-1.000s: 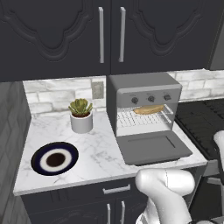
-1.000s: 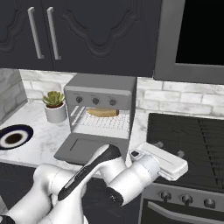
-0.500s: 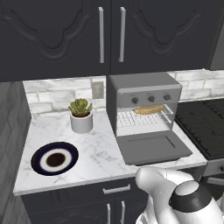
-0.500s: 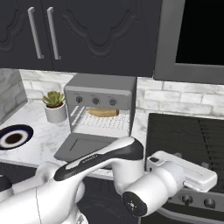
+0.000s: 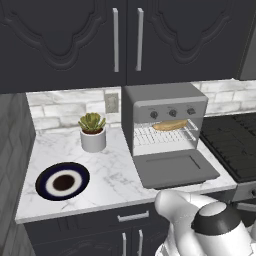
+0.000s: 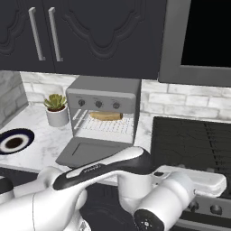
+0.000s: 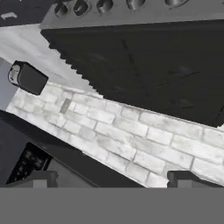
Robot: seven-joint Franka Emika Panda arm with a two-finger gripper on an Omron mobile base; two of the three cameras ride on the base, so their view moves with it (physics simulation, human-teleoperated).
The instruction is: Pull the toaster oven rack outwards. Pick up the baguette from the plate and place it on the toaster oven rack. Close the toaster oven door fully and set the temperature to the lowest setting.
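Observation:
The grey toaster oven point(image 5: 165, 102) point(image 6: 106, 90) stands on the marble counter with its door point(image 5: 177, 169) point(image 6: 92, 151) folded down flat. The golden baguette point(image 5: 170, 125) point(image 6: 106, 116) lies on the wire rack point(image 5: 162, 136) point(image 6: 106, 126) in the oven's mouth. The round navy plate point(image 5: 62, 182) point(image 6: 13, 142) sits bare near the counter's front left. My gripper point(image 7: 113, 179) is open and empty, its fingertips point(image 7: 41, 178) wide apart. It faces the stove and the brick wall, well away from the oven. My arm point(image 6: 103, 167) is bent low in front of the counter.
A potted succulent point(image 5: 92, 132) point(image 6: 56, 109) stands left of the oven. The dark stove point(image 6: 194, 140) point(image 5: 235, 142) lies to its right, with knobs along its front. Dark cabinets hang above. A small dark object point(image 7: 28, 78) is at the edge of the hand view.
My arm has swung, the hand sliding further right along the stove front and the elbow rising into the left base view. Oven, baguette and plate are as before.

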